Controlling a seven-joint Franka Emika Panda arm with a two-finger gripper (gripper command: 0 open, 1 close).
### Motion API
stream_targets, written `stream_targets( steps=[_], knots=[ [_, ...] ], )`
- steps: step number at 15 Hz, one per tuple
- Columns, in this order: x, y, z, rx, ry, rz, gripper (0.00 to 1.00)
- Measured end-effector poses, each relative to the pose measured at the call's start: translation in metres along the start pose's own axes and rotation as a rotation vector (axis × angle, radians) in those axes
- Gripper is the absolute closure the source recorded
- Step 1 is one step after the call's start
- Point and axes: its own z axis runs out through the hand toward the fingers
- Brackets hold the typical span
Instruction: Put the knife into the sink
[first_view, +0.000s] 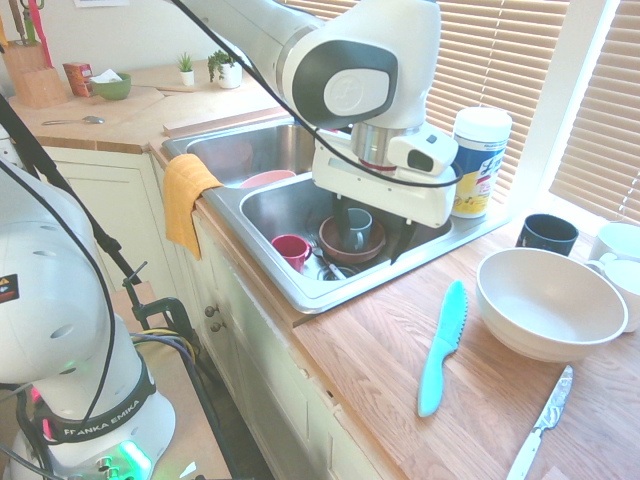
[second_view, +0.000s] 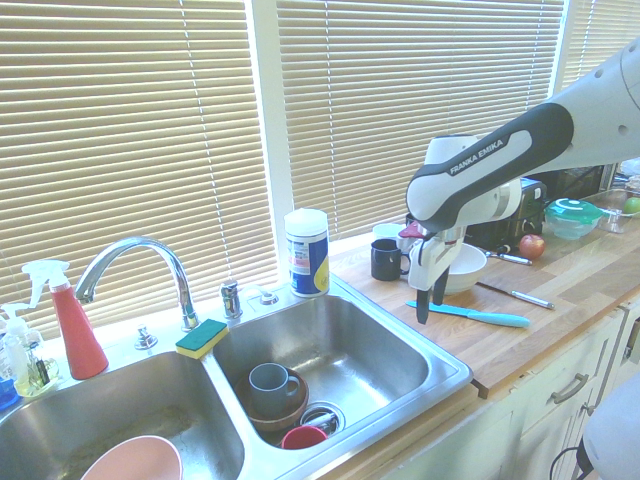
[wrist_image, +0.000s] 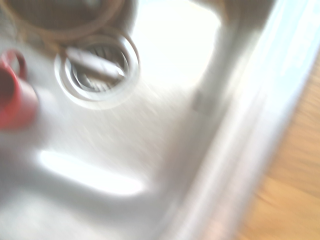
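The turquoise knife (first_view: 444, 345) lies flat on the wooden counter between the sink and a white bowl, blade pointing away from the front edge; it also shows as the knife (second_view: 470, 314) just beyond the basin's rim. My gripper (first_view: 372, 240) hangs open and empty over the counter-side edge of the right sink basin (first_view: 330, 295). In the second exterior view the gripper (second_view: 430, 297) points down, a short way from the knife's near end. The blurred wrist view shows the sink wall (wrist_image: 220, 100) and drain (wrist_image: 100, 70).
A white bowl (first_view: 550, 300) and a silver knife (first_view: 545, 420) lie beside the turquoise one. A black mug (first_view: 547, 233) and a wipes canister (first_view: 475, 160) stand by the window. In the basin are a red cup (first_view: 292, 250) and a grey mug (second_view: 270, 382) in a brown bowl.
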Motion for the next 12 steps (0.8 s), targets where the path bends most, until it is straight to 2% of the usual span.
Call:
stream_targets(
  steps=[4,12],
  knots=[
    [0.003,0.043,0.004,-0.023,0.004,0.003,0.0],
    [0.012,0.118,0.044,-0.077,0.01,-0.045,0.0]
  ],
)
